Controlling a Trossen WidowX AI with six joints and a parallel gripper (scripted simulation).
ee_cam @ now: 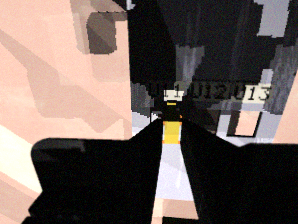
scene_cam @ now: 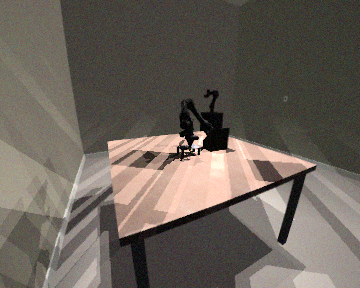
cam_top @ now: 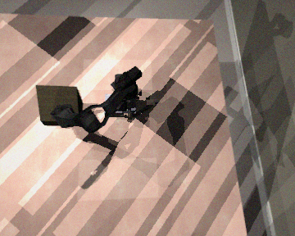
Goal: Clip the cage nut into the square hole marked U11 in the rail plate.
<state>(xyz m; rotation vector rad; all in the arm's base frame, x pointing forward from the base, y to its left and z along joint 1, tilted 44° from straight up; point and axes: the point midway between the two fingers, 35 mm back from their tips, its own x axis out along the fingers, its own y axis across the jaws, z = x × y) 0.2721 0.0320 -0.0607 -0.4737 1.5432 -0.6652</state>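
1. End effector [cam_top: 131, 111] [scene_cam: 190, 148] [ee_cam: 170, 124]: clamped on the cage nut [ee_cam: 172, 132], yellow part showing between the dark fingertips.
2. Nut sits at the rail plate [ee_cam: 243, 116], just below the U11 label in the wrist view. Seating in the hole: can't tell, fingers hide it.
3. U12 label is right of U11, then U13; square opening under U13 shows pinkish surface [cam_top: 187, 197] [scene_cam: 188, 190] [ee_cam: 60, 85] through it.
4. Arm [cam_top: 123, 90] [scene_cam: 186, 117] bends over the plate from the box-shaped block [cam_top: 57, 100] [scene_cam: 217, 139].
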